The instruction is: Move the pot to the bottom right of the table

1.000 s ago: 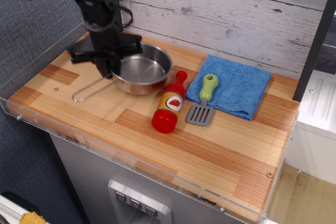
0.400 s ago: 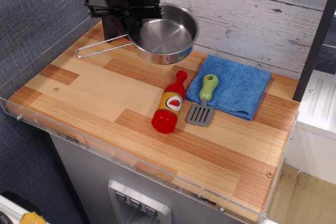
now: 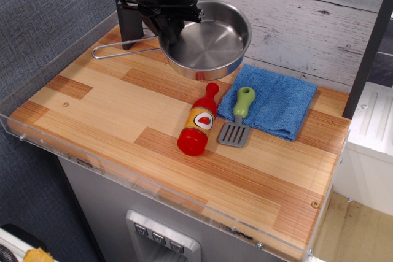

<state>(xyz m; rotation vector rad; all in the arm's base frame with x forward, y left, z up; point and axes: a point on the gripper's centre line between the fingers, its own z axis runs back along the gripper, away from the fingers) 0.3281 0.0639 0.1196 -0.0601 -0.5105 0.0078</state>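
The pot (image 3: 212, 44), a shallow shiny steel pan with a thin wire loop handle pointing left, hangs in the air above the back of the wooden table (image 3: 123, 115), tilted toward me. My black gripper (image 3: 167, 24) comes down from the top and is shut on the pot's left rim, where the handle joins. The pot is above the table's back middle, just behind the red bottle's top.
A red sauce bottle (image 3: 198, 122) lies in the middle of the table. A blue cloth (image 3: 276, 105) lies at the back right, with a green-handled grey spatula (image 3: 238, 118) on its left edge. A clear acrylic rim (image 3: 153, 188) edges the table.
The gripper has lifted the pot off the table's back left and carried it up and to the right. The bottle, cloth and spatula have not moved.
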